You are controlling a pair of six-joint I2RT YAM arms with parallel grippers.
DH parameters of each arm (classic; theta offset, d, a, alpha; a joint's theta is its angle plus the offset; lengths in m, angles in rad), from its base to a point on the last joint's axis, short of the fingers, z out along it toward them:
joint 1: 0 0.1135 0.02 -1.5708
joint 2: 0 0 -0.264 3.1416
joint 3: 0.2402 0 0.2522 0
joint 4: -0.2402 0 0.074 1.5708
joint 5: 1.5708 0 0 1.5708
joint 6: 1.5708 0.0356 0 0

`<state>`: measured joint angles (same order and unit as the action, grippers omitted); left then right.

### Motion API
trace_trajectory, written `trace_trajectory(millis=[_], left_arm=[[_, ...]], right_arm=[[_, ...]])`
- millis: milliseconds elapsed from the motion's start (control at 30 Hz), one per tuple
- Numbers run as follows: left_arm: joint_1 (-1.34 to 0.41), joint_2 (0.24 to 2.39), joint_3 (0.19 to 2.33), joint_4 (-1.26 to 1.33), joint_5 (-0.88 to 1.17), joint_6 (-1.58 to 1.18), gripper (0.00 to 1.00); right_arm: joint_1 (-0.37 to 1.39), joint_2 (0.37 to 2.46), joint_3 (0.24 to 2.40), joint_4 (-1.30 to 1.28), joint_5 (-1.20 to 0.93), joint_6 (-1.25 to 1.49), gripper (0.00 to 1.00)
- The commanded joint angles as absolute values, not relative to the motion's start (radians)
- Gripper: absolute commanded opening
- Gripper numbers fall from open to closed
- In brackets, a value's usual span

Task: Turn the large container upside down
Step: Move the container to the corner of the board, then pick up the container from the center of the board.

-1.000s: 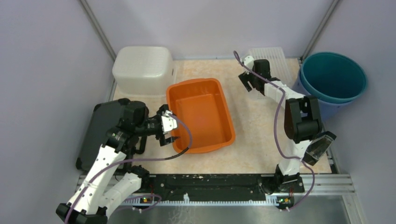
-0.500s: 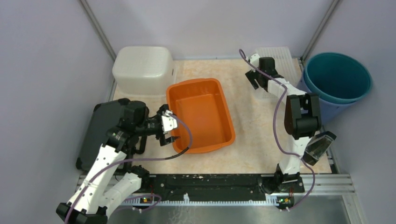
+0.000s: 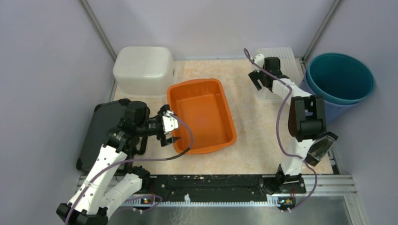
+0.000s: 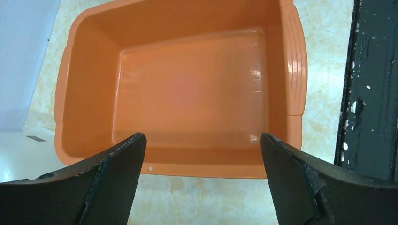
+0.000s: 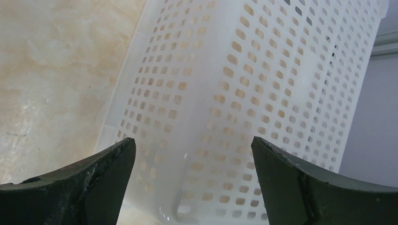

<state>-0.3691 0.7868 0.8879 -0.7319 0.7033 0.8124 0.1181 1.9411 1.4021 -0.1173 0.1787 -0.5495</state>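
An orange tub (image 3: 202, 115) stands upright and empty mid-table; it fills the left wrist view (image 4: 187, 84). My left gripper (image 3: 170, 126) is open just left of the tub's near-left rim, and in its own view (image 4: 202, 137) the jaws stand wide apart before the rim, touching nothing. My right gripper (image 3: 259, 80) is open at the back right, over the near-left edge of a white perforated basket (image 3: 281, 61). In the right wrist view the jaws (image 5: 192, 140) stand wide apart above the basket (image 5: 263, 70), holding nothing.
A white bin (image 3: 143, 68) sits upside down at the back left. A blue round bucket (image 3: 335, 77) stands at the right edge, beyond the basket. A black flat box (image 3: 96, 131) lies along the left edge under my left arm.
My right arm has shifted slightly right, still at the near-left edge of the white basket. The left arm and the orange tub have not moved.
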Motion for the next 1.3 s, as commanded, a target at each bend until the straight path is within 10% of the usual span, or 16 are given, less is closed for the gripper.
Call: trace_trajectory(millis=[0, 300, 667, 1267], left_arm=[[-0.364, 0.794, 0.897, -0.695, 0.733, 0.801, 0.99], [-0.363, 0.815, 0.918, -0.709, 0.741, 0.804, 0.99], [-0.361, 0.798, 0.923, -0.698, 0.733, 0.788, 0.99], [-0.362, 0.805, 0.924, -0.699, 0.748, 0.795, 0.99]], right_arm=[[0.081, 1.758, 1.388, -0.16, 0.031, -0.531, 0.96], [0.08, 1.412, 1.483, -0.413, -0.236, -0.591, 0.99], [0.078, 1.129, 1.653, -0.793, 0.091, -0.687, 0.97], [-0.278, 1.227, 1.576, -1.026, -0.147, -0.844, 0.93]])
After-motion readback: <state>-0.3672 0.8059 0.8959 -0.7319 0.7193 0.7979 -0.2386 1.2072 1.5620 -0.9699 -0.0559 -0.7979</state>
